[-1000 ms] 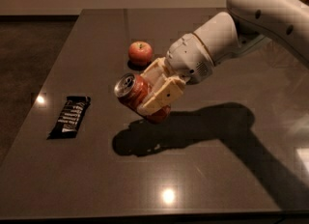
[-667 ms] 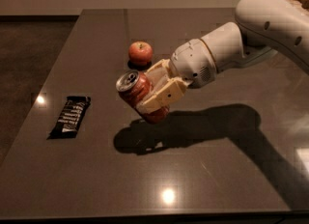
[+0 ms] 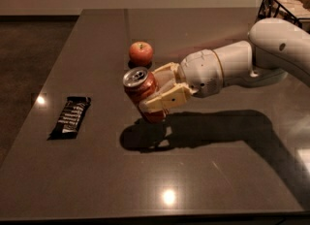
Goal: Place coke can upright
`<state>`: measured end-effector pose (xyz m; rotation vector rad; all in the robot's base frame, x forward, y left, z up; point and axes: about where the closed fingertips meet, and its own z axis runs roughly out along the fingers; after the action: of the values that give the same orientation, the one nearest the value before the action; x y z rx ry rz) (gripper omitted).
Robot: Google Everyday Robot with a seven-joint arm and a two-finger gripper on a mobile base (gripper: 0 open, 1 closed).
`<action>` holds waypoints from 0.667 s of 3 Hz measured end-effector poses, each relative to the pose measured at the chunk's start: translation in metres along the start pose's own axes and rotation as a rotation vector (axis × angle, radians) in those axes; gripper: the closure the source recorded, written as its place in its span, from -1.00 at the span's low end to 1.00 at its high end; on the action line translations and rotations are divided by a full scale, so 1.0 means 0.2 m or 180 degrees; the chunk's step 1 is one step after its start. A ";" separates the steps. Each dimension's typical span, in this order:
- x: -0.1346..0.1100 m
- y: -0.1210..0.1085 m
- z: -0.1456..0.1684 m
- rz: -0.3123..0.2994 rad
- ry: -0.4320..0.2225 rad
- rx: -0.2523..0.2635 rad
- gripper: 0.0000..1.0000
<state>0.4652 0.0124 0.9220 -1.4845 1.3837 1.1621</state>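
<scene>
The coke can (image 3: 141, 91) is red with a silver top. It hangs above the dark table (image 3: 203, 170), tilted, with its top facing up and to the left. My gripper (image 3: 160, 92) reaches in from the right and is shut on the can, one cream finger (image 3: 162, 102) across its front. The can's shadow lies on the table just below it.
A red apple (image 3: 141, 53) sits on the table just behind the can. A black snack bar (image 3: 70, 117) lies near the table's left edge. A wire basket (image 3: 286, 6) stands at the back right corner. My white arm (image 3: 252, 61) spans the right side.
The arm has swung a little and the can has turned more upright, its silver top now facing higher. The can stays held above the table.
</scene>
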 end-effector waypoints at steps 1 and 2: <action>0.04 -0.01 -0.01 0.0003 -0.0138 0.0149 1.00; 0.08 -0.01 -0.01 0.0052 -0.0247 0.0247 1.00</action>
<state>0.4674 0.0068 0.9065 -1.3624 1.3748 1.1513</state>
